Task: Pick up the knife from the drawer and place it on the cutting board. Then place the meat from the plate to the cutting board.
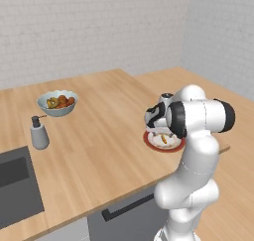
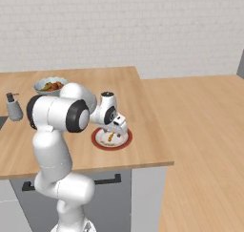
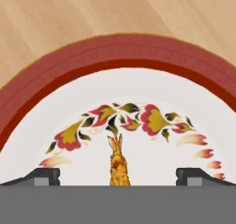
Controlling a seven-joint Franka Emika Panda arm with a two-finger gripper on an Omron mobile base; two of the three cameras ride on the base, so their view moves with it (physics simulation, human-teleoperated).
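Note:
The round plate (image 3: 115, 52) with a red rim and a flowered pale centre lies near the counter's right front corner (image 1: 151, 142) (image 2: 100, 142). A small golden-brown piece of meat (image 3: 119, 165) rests on it, also seen as an orange bit (image 1: 162, 138) (image 2: 111, 138). My gripper (image 3: 120, 176) hangs just above the plate (image 1: 162, 132) (image 2: 116, 130), pointing down. It is open, its fingertips (image 3: 44, 176) standing wide on either side of the meat without touching it. The knife, the drawer and the cutting board are out of view or hidden behind the arm.
A white bowl of fruit (image 1: 57, 103) (image 2: 49, 86) and a grey soap dispenser (image 1: 38, 133) (image 2: 13, 107) stand on the counter's left part. A dark sink (image 1: 15, 185) lies at the left. Below the counter edge is a dark grey panel with a black bar handle (image 2: 95, 183).

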